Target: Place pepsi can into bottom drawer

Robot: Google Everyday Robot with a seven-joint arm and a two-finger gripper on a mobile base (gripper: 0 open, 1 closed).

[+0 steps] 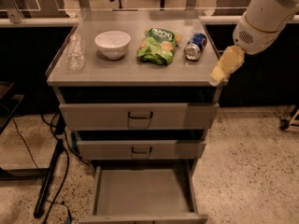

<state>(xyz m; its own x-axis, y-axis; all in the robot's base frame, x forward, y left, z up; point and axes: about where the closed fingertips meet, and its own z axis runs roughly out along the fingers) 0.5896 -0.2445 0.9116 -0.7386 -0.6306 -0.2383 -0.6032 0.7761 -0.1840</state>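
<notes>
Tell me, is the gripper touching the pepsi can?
Apart. The camera view shows a strip of cabinet top between the pepsi can and the gripper at its right edge.

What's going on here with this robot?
A one-armed robot is at a three-drawer cabinet. Its gripper hangs by the right front corner of the top, apart from the pepsi can. The can lies on its side on top near that corner, beside a chip bag, a white bowl and a clear bottle. The bottom drawer stands open with nothing inside; the can is not yet picked up.
</notes>
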